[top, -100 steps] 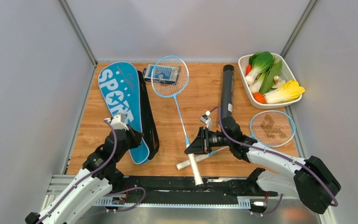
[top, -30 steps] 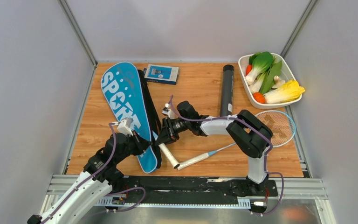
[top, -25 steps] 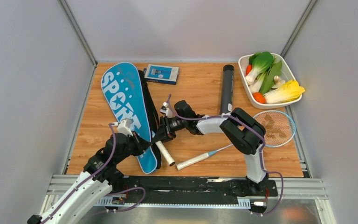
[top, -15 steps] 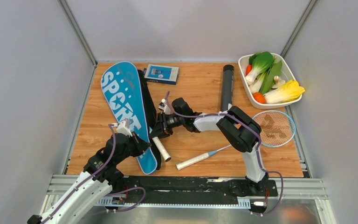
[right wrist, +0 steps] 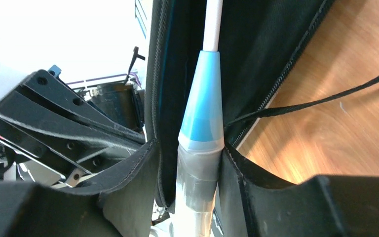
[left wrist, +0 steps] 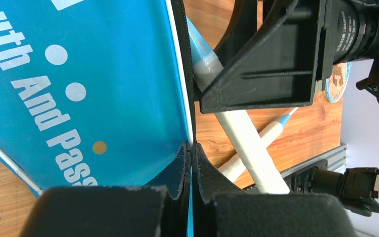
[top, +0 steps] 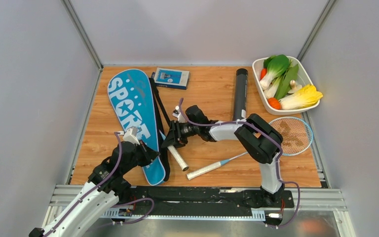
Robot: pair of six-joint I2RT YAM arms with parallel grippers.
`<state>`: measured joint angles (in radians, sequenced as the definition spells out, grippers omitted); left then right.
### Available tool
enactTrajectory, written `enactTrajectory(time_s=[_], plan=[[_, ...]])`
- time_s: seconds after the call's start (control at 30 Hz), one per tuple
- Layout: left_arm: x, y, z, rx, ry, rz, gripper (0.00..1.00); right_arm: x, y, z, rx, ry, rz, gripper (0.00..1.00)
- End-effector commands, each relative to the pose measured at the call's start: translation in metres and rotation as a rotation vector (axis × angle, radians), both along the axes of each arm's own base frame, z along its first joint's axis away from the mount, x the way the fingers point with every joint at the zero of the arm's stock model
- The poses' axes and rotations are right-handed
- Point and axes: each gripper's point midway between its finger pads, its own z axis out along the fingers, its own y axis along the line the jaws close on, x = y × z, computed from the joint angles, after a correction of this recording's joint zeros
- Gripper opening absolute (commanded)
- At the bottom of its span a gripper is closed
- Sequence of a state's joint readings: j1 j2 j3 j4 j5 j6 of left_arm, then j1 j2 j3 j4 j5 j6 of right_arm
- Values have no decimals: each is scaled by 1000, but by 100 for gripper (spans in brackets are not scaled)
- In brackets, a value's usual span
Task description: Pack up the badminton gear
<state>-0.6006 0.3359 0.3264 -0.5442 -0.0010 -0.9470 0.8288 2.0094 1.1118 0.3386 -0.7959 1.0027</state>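
The left gripper (left wrist: 191,148) is pinched shut on the edge of the blue "SPORT" racket cover (top: 131,116), which lies at the left of the tabletop (top: 207,103). The right gripper (right wrist: 197,163) brackets a racket (right wrist: 201,118) where its light-blue cone meets the white handle, at the cover's black opening. I cannot tell whether it is clamping.

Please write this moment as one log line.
left gripper: shut on cover edge | right gripper: around racket handle, clamping unclear | racket: head inside cover
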Motion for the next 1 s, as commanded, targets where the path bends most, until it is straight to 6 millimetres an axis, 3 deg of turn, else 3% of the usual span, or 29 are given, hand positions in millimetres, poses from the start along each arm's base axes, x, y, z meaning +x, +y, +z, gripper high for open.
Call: enactTrajectory(time_s=[0.0,0.13,0.27,0.33,0.5,0.67,0.8,0.97], plan=[[6,-5,19,-49,-43,4,0,-11,-12,14,30,-70,43,50],[7,-6,18,-46,-41,2,0,-17,-17,13,30,-84,61,60],[7,-7,17,-41,-35,2,0,-19,-20,12,30,-88,67,60],[7,-6,16,-38,-34,2,0,-20,-21,11,31,-88,73,55],[7,-6,13,-34,-29,1,0,-21,-27,10,51,-77,69,29],[7,-6,12,-31,-30,0,0,-9,-18,26,105,-72,25,3],[5,-12,15,-72,-32,-13,0,8,0,36,148,-36,-42,0],[2,-16,19,-111,-25,-26,0,22,22,33,152,-15,-104,0]])
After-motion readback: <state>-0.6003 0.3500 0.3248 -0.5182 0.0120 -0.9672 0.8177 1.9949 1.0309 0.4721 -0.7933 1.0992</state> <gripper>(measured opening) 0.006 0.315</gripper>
